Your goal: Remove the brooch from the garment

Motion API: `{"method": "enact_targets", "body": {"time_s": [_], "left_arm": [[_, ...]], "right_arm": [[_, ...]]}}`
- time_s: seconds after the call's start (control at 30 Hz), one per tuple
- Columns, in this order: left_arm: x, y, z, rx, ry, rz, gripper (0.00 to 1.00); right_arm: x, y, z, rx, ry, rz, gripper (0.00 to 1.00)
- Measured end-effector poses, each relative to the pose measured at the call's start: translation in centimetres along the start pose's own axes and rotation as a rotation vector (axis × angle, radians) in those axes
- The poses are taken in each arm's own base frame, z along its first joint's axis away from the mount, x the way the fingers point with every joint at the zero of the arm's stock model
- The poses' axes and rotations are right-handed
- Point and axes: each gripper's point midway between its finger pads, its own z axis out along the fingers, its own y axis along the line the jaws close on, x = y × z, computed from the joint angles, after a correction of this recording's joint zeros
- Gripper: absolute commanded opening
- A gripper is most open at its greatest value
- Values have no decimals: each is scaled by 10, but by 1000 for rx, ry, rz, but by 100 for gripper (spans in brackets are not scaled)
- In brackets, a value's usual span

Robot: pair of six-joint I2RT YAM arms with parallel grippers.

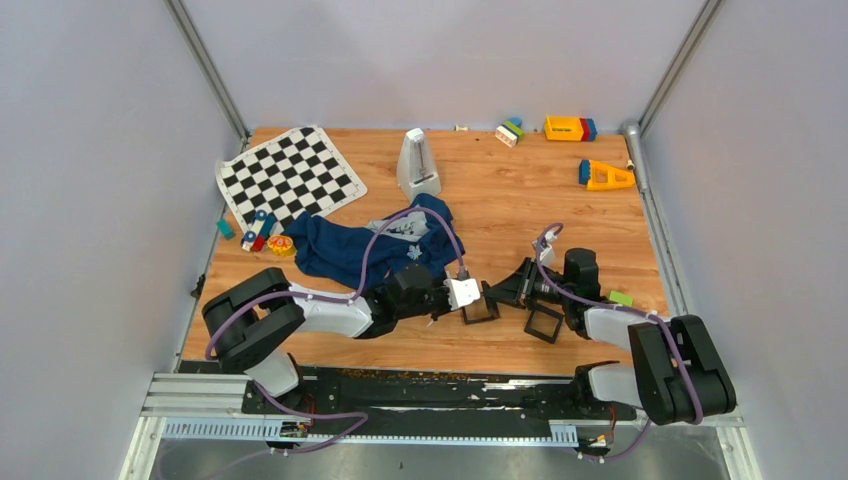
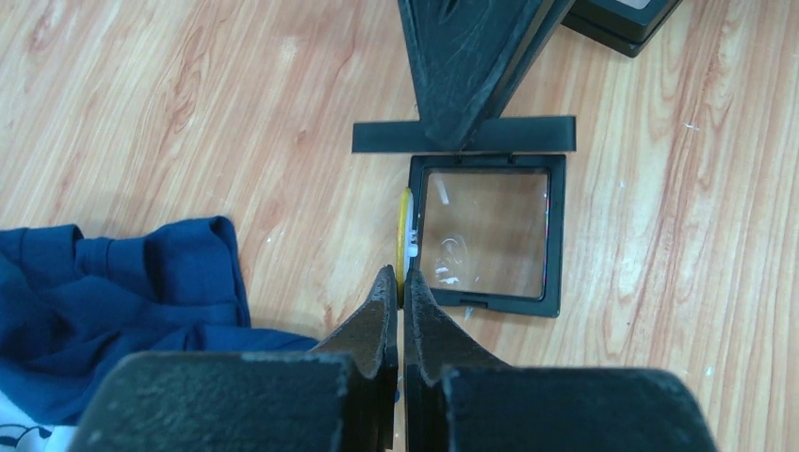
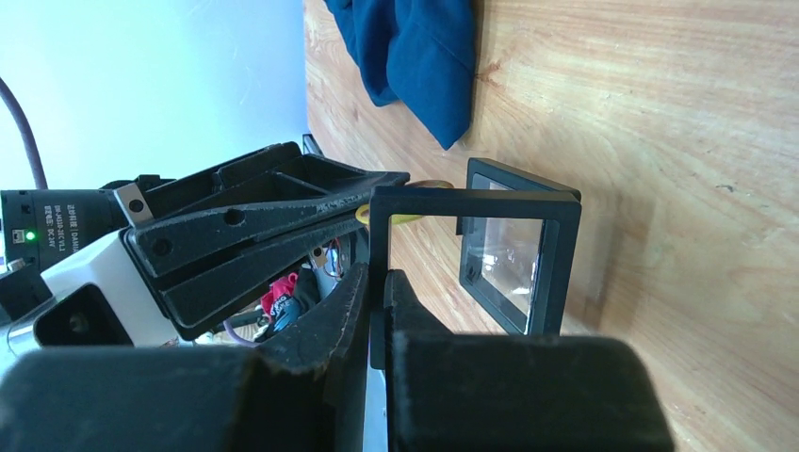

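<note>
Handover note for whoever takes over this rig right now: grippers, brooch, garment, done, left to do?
Left gripper: jaws shut on the brooch, edge-on beside the open black case.
Right gripper: jaws shut on the lid, holding it upright.
Garment: crumpled on the table, apart from the brooch.
Done: brooch is off the garment.
To do: probably lay it in the case and release.
</note>
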Motion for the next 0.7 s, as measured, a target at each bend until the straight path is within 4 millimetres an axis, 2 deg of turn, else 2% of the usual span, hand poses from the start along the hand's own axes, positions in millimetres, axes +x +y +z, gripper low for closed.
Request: {"method": "enact_targets", "body": {"time_s": [0.17, 0.53, 0.7], "left_arm": [[-2, -4, 8, 5, 11, 32, 0], [10, -9, 20, 9, 80, 72, 2], [12, -16, 22, 22, 99, 106, 7]], "right_arm": [[2, -5, 2, -4, 4, 13, 0], [1, -2, 2, -25, 0, 1, 0], [2, -3, 2, -22, 2, 7, 0]]}}
